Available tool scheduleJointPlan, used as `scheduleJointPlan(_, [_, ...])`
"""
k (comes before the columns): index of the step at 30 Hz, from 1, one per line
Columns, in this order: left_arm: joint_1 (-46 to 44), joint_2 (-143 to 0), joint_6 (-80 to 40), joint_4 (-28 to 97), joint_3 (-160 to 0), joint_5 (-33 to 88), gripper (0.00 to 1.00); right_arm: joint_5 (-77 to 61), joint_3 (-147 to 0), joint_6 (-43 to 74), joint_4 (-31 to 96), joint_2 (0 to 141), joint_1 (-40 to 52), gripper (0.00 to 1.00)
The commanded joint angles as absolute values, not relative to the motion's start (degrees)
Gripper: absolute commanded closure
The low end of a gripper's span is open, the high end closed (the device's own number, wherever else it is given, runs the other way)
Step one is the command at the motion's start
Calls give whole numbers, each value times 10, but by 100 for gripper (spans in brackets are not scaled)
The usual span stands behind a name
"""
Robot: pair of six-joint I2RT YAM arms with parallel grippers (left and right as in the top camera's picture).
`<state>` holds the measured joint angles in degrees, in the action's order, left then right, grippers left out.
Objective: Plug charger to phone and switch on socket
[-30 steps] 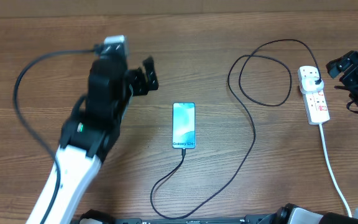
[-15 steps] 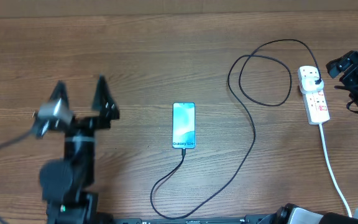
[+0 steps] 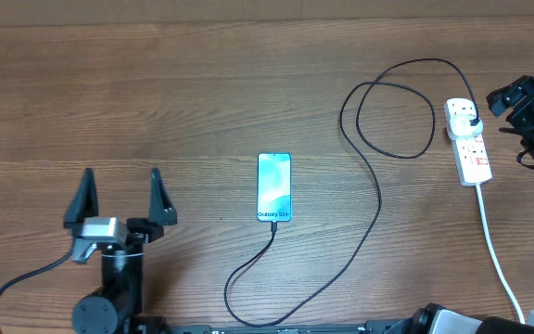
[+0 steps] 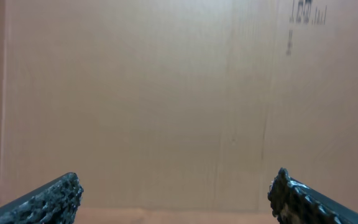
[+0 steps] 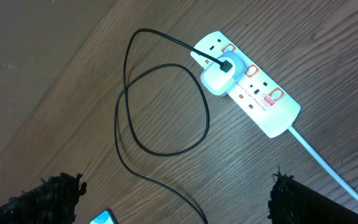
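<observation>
The phone (image 3: 274,187) lies flat mid-table with its blue screen lit; a corner of it shows in the right wrist view (image 5: 104,218). The charger cable (image 3: 378,199) runs from the phone's near end, loops across the table and ends at a plug head (image 3: 472,119) seated in the white socket strip (image 3: 476,153). The right wrist view shows the strip (image 5: 267,104), the plug head (image 5: 219,77) and the cable loop (image 5: 124,118). My left gripper (image 3: 120,186) is open and empty at the front left, far from the phone. My right gripper (image 3: 524,96) is open and empty just right of the strip.
The strip's white cord (image 3: 494,243) runs toward the front right edge. A cardboard wall (image 4: 166,93) fills the left wrist view, between the open left fingers (image 4: 176,186). The open right fingers (image 5: 174,190) frame bare wood and cable.
My left arm has pulled back from beside the phone to the front left edge, gripper still open. The right arm, phone, cable and strip have not moved.
</observation>
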<state>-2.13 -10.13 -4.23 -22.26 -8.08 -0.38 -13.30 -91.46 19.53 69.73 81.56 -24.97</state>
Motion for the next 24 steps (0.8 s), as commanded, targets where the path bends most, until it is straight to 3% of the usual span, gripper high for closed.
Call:
scheduleJointPlan(1, [-17,-58,-27,-225,-25,11,0,-136,-926,199,695,816,-247,0])
scheduleJointPlan(16, [-2,-1,-43,49,-3,-15,0,-136,-926,199,695,816,-247,0])
scheduleJointPlan(24, [2,-1,-3,46,-3,-8,0,-136,-926,199,695,816,-247,0])
